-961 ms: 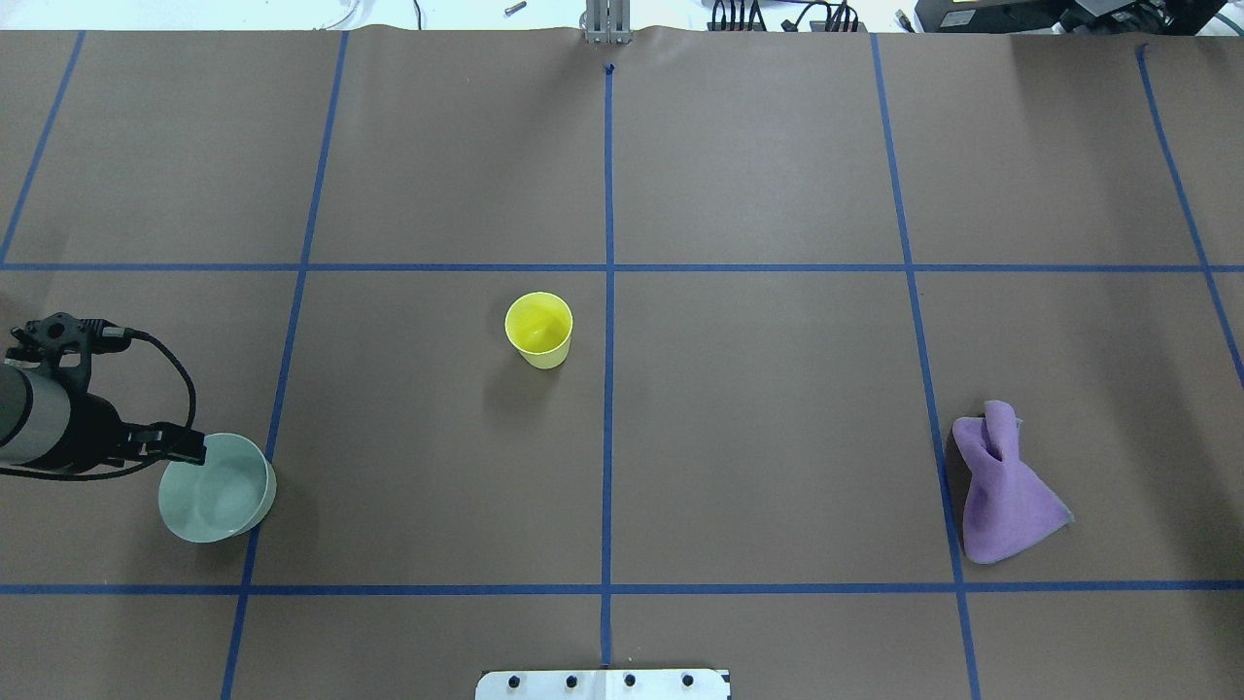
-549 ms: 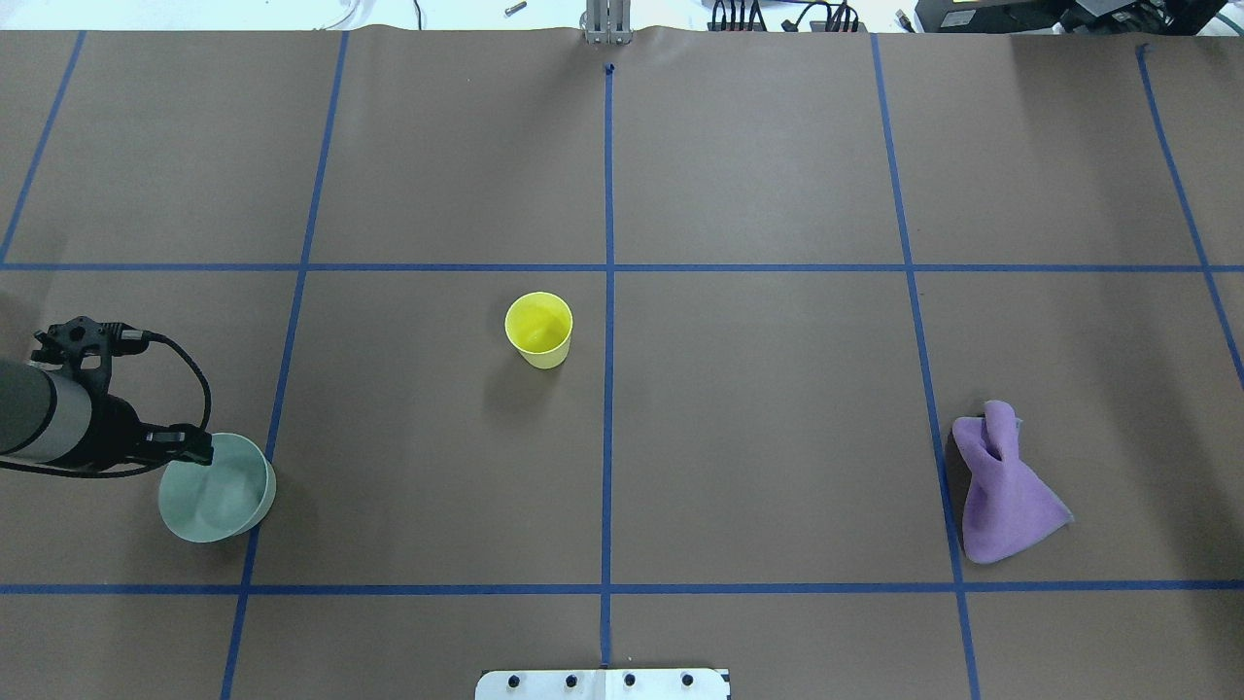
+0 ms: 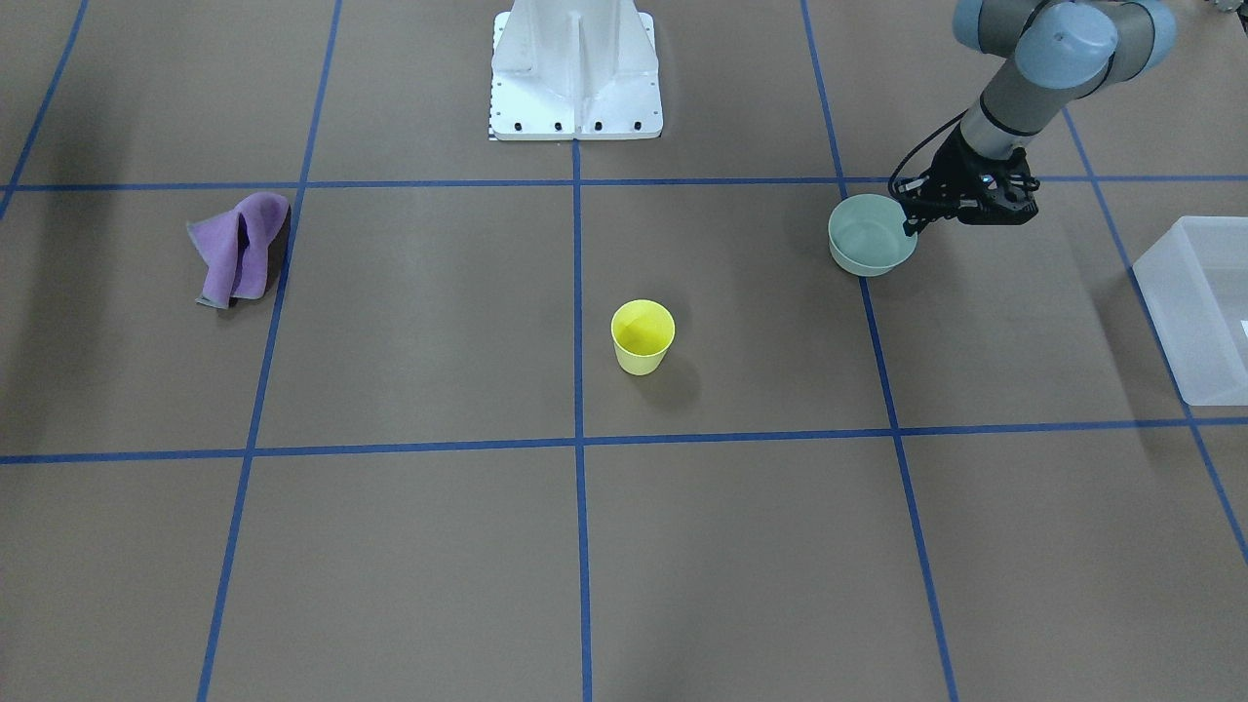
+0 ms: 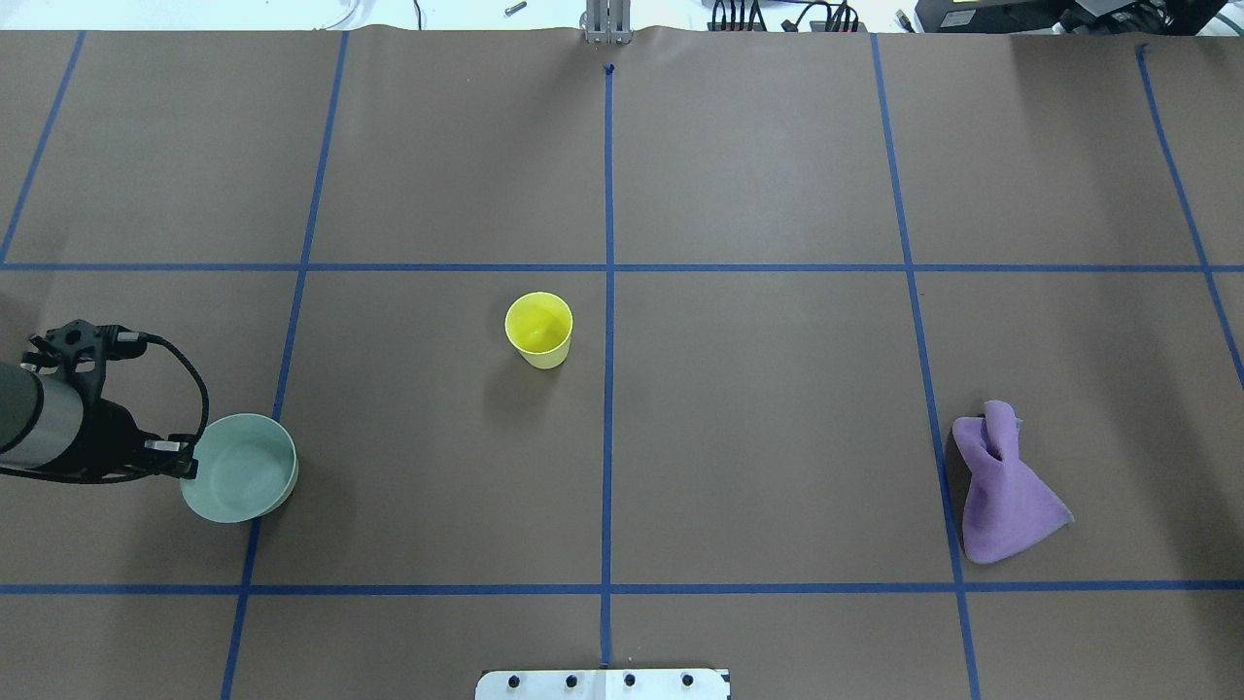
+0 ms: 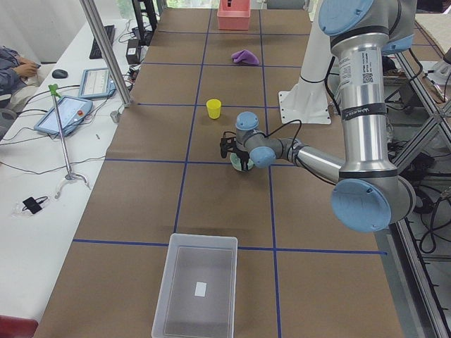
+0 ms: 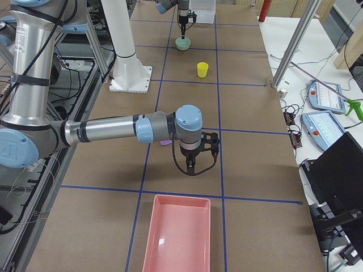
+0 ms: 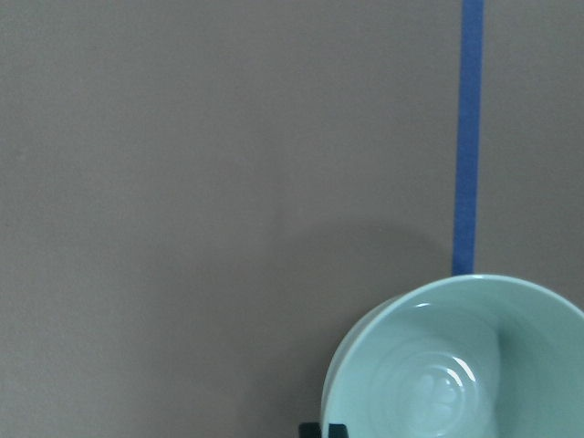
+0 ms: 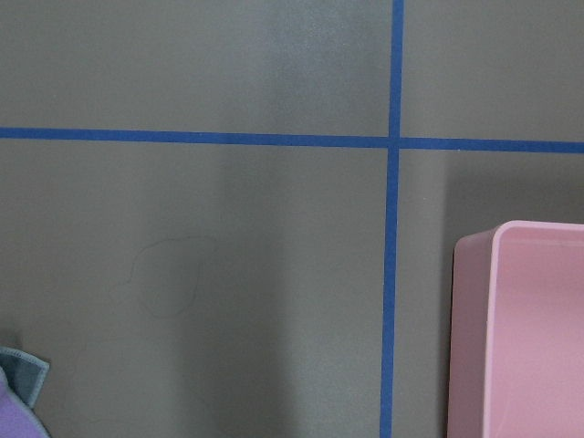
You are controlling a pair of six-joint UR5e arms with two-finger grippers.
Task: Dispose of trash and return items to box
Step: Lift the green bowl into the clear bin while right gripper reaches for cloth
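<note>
The left arm's forearm stretches low over the table, its left claw [image 4: 188,469] pointing down and pinching the rim of the sage-green bowl [image 4: 245,472] toward the table's left end, apart from the box [image 3: 1197,327] at that edge. The right claw [image 6: 191,165] hangs pointing down near the pink tray [image 6: 177,235]; I cannot tell how far it is spread.

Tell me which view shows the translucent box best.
Exterior left: the whole box sits near the camera, inside visible. Front-facing crops it at the frame edge; exterior right shows it far, small and cut off; overhead and wrist views miss it.
</note>
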